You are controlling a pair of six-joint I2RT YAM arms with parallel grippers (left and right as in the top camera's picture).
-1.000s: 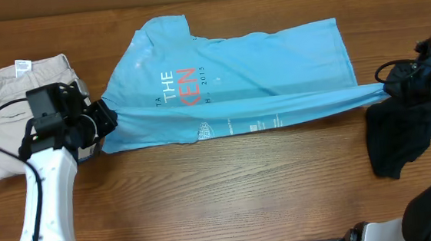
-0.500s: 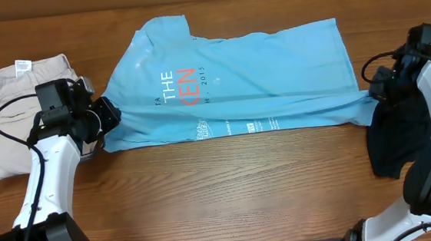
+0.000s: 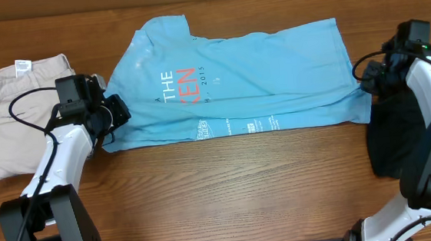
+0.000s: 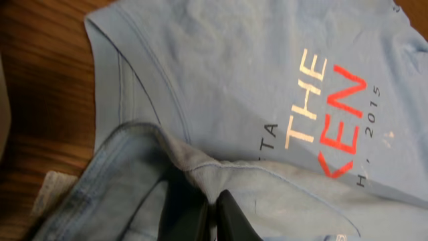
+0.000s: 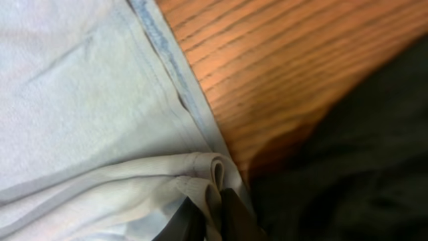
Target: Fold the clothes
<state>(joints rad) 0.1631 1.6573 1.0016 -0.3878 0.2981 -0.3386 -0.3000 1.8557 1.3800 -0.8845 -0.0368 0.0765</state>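
A light blue T-shirt (image 3: 257, 63) with red and white lettering lies spread on the wooden table, its front strip folded over toward the back. My left gripper (image 3: 115, 113) is shut on the shirt's left end; the wrist view shows the cloth (image 4: 200, 164) pinched between the fingers (image 4: 212, 207). My right gripper (image 3: 372, 85) is shut on the shirt's right end, with the bunched hem (image 5: 200, 174) between the fingers (image 5: 215, 214).
A folded beige garment (image 3: 10, 106) lies at the far left beside the left arm. A dark crumpled garment (image 3: 402, 137) lies at the right edge, under the right arm, and shows in the right wrist view (image 5: 348, 161).
Both grippers have lowered the shirt's front edge toward the table. The right gripper moved left and inward.
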